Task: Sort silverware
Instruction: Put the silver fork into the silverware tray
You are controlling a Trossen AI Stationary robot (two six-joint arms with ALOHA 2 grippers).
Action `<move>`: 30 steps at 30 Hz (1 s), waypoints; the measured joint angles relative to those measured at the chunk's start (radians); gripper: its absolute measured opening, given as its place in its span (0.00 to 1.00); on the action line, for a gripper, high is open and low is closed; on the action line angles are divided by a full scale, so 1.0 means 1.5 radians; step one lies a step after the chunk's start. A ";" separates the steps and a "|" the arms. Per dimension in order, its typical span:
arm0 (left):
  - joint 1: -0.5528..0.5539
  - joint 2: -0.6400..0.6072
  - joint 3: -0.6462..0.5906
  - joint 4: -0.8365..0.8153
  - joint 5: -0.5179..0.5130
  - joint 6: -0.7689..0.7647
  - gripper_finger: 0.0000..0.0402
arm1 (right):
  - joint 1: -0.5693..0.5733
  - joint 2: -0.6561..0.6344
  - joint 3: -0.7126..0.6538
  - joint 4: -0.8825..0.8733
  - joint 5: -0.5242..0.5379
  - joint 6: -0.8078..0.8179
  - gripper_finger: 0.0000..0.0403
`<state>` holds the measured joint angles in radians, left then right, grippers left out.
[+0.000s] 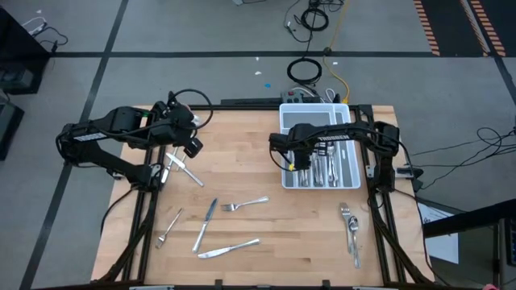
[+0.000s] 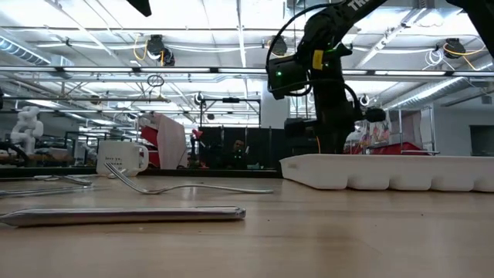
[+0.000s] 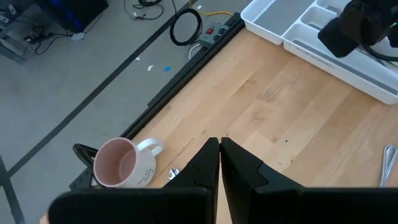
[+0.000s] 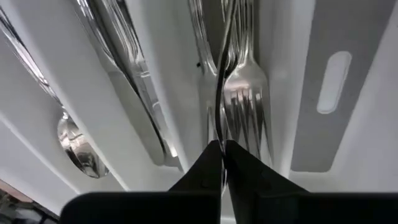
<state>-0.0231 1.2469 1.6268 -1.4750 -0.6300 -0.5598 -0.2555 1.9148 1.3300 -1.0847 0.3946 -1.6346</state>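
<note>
A slim shiny silver fork (image 4: 219, 81) sits pinched edge-on between the right gripper's (image 4: 222, 147) closed fingers, over the white compartmented plastic tray's (image 1: 351, 173) fork slot. The left gripper (image 3: 220, 144), closed and empty, hovers near a pink-and-white mug (image 3: 122, 163).

Open mid-table; tray (image 1: 288, 121) far-right.

I see a light wooden table (image 1: 266, 242) on a grey floor (image 1: 201, 32) marked with dark tape lines. A white compartmented tray (image 1: 316, 119) sits at the table's far right part. In the left wrist view a pink-and-white mug (image 3: 122, 165) stands upright by the table's edge, its inside pink. Beyond the far edge I can make out a coiled black cable (image 1: 305, 71), a power strip (image 3: 214, 31) and a yellow cord (image 1: 337, 80).
</note>
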 joint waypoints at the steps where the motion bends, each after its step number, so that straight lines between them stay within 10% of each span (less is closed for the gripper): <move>1: 0.000 0.000 0.000 0.000 0.000 0.000 0.06 | -0.001 0.000 0.000 0.000 0.000 0.009 0.01; 17: 0.000 0.000 0.000 0.000 0.000 0.017 0.06 | -0.002 -0.002 0.000 0.052 0.042 0.102 0.35; 23: 0.000 0.000 0.000 0.001 -0.002 0.010 0.06 | -0.002 -0.005 0.075 0.011 0.135 0.307 0.39; 27: 0.000 0.000 0.000 0.060 -0.008 -0.023 0.06 | -0.004 -0.012 0.210 -0.132 0.022 0.614 0.39; 30: 0.000 0.000 0.000 0.139 -0.008 -0.019 0.06 | -0.017 -0.034 0.283 -0.210 -0.198 0.868 0.39</move>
<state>-0.0231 1.2469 1.6264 -1.2662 -0.6418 -0.5878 -0.2811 1.8633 1.7549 -1.3995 0.0981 -0.3327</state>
